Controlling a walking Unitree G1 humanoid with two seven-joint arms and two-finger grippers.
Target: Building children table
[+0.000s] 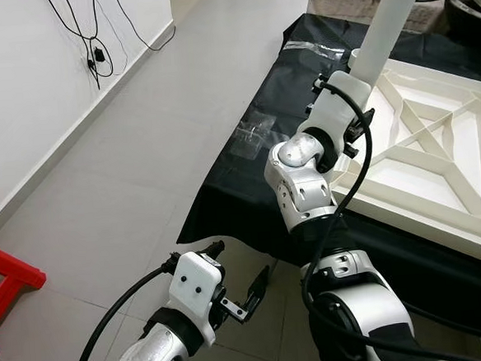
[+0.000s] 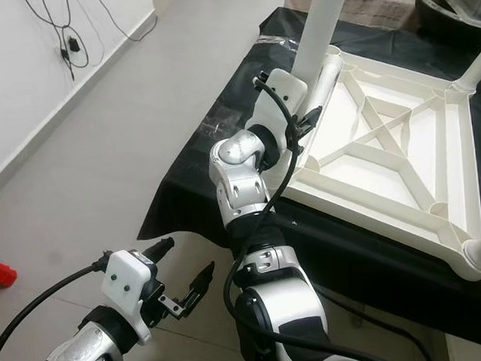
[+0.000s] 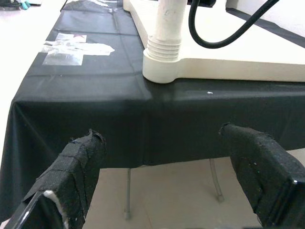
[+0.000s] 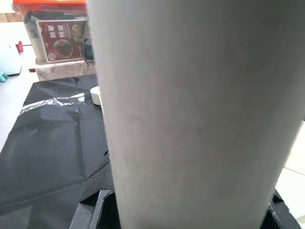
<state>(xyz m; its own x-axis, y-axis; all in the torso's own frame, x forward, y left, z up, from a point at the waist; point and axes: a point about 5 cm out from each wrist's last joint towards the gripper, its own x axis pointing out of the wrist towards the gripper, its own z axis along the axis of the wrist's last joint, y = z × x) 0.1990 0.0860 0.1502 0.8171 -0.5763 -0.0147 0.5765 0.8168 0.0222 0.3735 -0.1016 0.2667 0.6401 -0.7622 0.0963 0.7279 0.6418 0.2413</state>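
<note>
An upturned tabletop point(image 2: 403, 148) lies on a cloth-draped table point(image 2: 220, 124) at right of frame, a leg point(image 2: 322, 18) standing in its near-left corner socket. The right gripper point(image 2: 310, 109) sits against that leg; the left gripper point(image 1: 248, 291) (fingers apart) hangs lower left, over floor point(image 1: 138, 138).

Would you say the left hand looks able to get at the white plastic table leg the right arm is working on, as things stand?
Probably not without moving: the left hand hangs open low beside the black-covered table, a little above its edge, while the white plastic table leg stands up top with the right arm in front of it.
</note>
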